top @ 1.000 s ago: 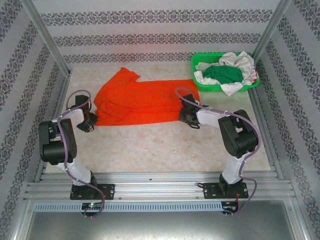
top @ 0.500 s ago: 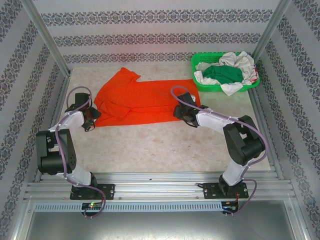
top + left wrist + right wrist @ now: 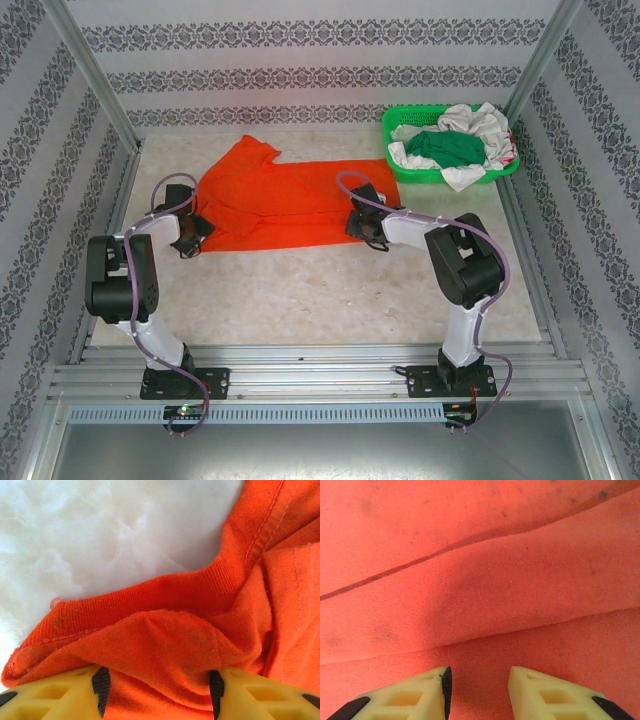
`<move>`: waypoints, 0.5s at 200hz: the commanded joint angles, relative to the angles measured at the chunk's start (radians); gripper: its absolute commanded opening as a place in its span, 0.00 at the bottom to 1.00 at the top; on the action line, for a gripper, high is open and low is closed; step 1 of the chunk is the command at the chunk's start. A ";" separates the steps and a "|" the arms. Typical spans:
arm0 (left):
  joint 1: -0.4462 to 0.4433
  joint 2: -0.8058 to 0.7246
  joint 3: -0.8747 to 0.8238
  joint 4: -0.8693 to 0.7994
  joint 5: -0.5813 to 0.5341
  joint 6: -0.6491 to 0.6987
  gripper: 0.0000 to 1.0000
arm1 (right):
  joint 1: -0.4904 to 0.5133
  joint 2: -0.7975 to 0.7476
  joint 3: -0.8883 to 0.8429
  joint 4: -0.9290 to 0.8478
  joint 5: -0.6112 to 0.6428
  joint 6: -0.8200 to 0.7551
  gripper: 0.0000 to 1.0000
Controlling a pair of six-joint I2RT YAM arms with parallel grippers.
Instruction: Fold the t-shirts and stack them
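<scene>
"Top external view first: where is the orange shirt (image 3: 270, 200)?" the kid asks.

"It lies on the counter (image 3: 330, 290), toward the back, spread out but a bit crumpled," I say. "My left jaws are at its near left corner. My right jaws are on its near right part."

"And the other shirts?"

"A green shirt (image 3: 440, 148) and a white shirt (image 3: 478, 122) are piled in the basket (image 3: 388, 125). It sits in the back right corner, near the orange shirt's right end."

"What are your left jaws doing?"

"My left wrist view shows them partly open. A hump of orange cloth sits between the yellow pads (image 3: 50, 690). A ribbed edge of the shirt runs just past it, with bare counter behind."

"And your right jaws?"

"My right wrist view shows them partly open, low over flat orange cloth with soft folds. Nothing is pinched between them."
</scene>
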 commanded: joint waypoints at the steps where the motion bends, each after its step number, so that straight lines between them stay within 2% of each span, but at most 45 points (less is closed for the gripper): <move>1: 0.003 -0.032 -0.089 -0.083 -0.024 -0.004 0.58 | -0.008 -0.045 -0.108 -0.087 0.006 0.030 0.37; 61: -0.003 -0.270 -0.258 -0.211 -0.004 -0.023 0.58 | 0.031 -0.223 -0.315 -0.101 -0.006 0.102 0.38; 79: -0.008 -0.350 -0.277 -0.231 0.000 -0.028 0.60 | 0.041 -0.283 -0.325 -0.095 -0.002 0.087 0.39; 100: -0.009 -0.392 -0.221 -0.282 -0.003 -0.025 0.64 | 0.063 -0.329 -0.284 -0.097 0.020 0.038 0.42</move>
